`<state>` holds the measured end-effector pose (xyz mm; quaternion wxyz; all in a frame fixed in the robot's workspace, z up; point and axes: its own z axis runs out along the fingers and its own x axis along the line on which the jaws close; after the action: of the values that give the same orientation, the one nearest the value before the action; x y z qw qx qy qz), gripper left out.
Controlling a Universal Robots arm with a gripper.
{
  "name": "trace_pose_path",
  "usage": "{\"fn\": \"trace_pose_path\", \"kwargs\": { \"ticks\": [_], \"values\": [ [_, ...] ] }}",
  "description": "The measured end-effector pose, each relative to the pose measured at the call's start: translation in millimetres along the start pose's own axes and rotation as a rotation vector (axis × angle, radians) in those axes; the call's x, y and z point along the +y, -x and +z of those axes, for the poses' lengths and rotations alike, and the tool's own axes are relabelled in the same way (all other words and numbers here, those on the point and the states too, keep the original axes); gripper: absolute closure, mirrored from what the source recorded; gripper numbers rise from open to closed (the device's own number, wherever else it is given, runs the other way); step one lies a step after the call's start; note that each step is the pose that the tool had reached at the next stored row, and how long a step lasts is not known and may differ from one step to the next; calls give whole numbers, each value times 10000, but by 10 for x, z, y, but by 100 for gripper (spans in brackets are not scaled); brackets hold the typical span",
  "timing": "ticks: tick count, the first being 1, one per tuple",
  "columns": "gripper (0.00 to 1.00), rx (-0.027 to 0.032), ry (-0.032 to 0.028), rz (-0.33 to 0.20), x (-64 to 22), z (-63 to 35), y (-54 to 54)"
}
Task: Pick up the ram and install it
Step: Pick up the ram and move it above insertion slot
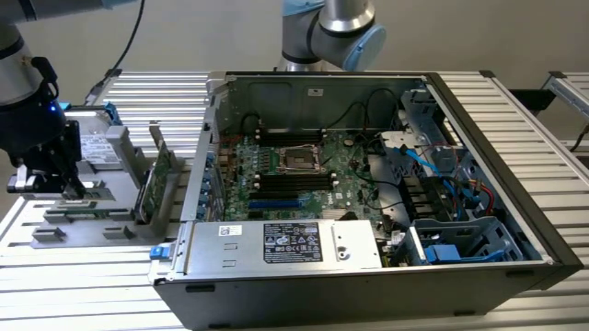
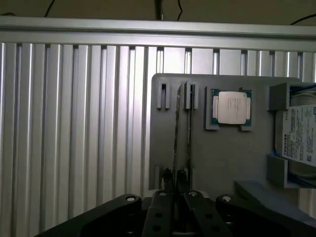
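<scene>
Starting at the exterior view's left, my arm is down over the grey holder (image 1: pixel 83 231) on the slatted worktop (image 1: pixel 92 289), with the claw (image 1: pixel 69 195) above the holder's slots. From the wrist camera I see the claw (image 2: pixel 175 177) pinched in narrow on the near end of the ram (image 2: pixel 176 133). The ram stands on edge and runs away from me above its slot. I read that as a grip on the ram, though the contact itself is partly hidden by the fingers. The far end looks clear of the holder's bracket, so I judge the ram grasped and already lifted.

On the same holder, well apart from the ram, lie the square processor chip (image 2: pixel 232 107) and a labelled drive (image 2: pixel 299 136). Neither is part of my job.

Moving right in the exterior view, the taller green card (image 1: pixel 156 181) stands upright at the holder's edge, untouched. Beyond it the computer case (image 1: pixel 515 179) lies open with the motherboard (image 1: pixel 276 172) exposed. I can't tell which of its memory slots is free. Nothing has reached the case, so the carry and the install are all left to do.
</scene>
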<state>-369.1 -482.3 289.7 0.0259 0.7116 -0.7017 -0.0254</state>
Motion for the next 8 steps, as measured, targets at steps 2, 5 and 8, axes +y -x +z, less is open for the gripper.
{"fn": "trace_pose_path", "kwargs": {
  "ticks": [2, 5, 8],
  "values": [
    [86, -1, -1, 0, -27, -63, 9],
    [86, 0, -1, 0, -70, -171, 20],
    [86, 0, 0, 1, -122, -295, 27]
  ]
}}
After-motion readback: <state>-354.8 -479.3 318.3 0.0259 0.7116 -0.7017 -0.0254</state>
